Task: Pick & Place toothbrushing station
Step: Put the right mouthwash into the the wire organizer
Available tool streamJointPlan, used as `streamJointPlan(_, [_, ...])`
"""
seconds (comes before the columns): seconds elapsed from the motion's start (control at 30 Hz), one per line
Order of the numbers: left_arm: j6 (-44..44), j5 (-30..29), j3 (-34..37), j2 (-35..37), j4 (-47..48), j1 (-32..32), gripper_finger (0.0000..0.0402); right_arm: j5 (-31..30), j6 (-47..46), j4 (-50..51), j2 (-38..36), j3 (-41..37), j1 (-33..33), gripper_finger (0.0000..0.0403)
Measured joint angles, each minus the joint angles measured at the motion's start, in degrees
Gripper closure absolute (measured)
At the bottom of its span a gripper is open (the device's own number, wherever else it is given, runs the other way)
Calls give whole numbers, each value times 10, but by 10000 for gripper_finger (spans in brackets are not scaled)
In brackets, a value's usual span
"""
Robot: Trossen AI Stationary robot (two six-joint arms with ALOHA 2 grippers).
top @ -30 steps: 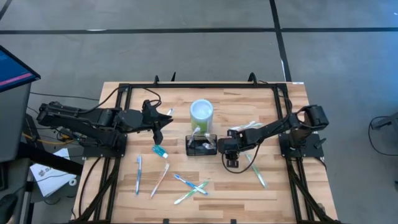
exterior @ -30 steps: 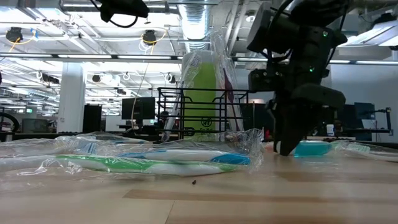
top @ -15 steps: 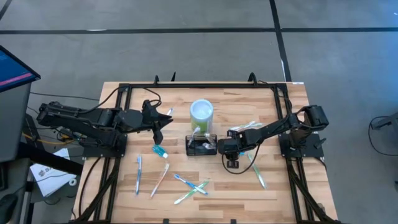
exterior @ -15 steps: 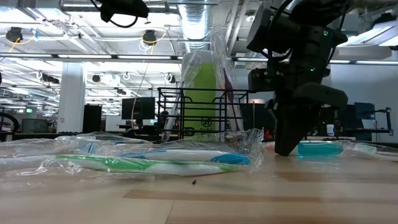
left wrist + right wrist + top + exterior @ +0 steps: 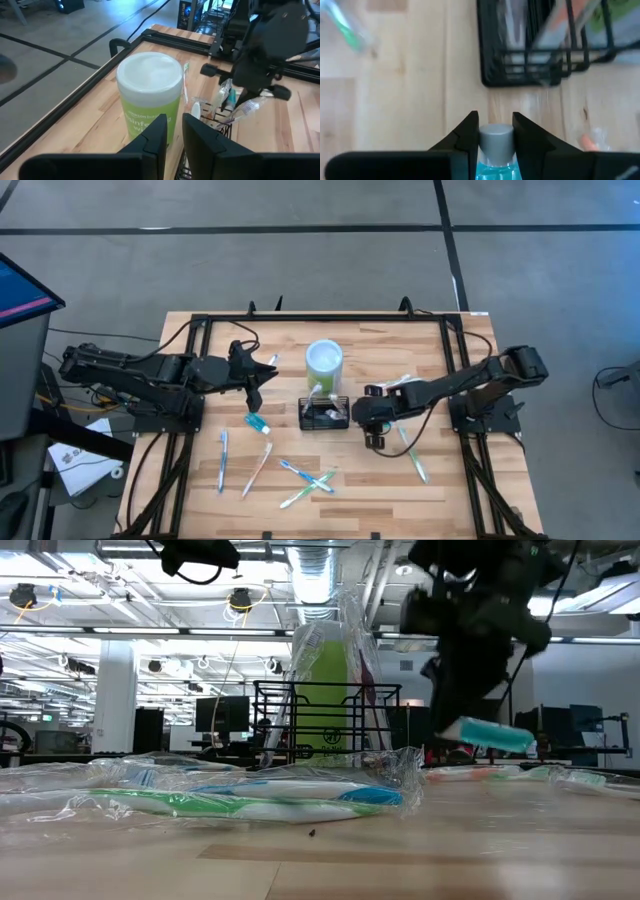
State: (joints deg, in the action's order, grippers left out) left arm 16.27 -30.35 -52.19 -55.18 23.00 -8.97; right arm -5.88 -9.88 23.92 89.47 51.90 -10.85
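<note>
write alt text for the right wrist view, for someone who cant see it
The right gripper is closed on the grey cap of a small bottle of blue liquid, held above the light wooden table. Just ahead is one end of the black wire caddy with wrapped toothbrushes standing in it; another wrapped toothbrush lies off to one side.

left arm (image 5: pixel 140 372): matte black jointed links, black cable looping over its wrist | right arm (image 5: pixel 455 385): same black links, rounded joint housings, thin black cable along it | right tool (image 5: pixel 495 131): two flat, blunt black fingers | left tool (image 5: pixel 172 137): same black fingers
</note>
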Motion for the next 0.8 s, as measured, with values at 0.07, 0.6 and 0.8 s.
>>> streamJointPlan(0.07, [0, 0, 0, 0, -1, 0, 348, 0, 0, -15, -14, 0, -7, 319])
streamJointPlan(0.6, [-87, 71, 0, -16, -71, 0, 348, 42, 37, -213, -91, 1, -39, 319])
streamJointPlan(0.8, [-134, 130, 0, -63, -128, 0, 348, 96, 60, -318, -87, 1, -33, 319])
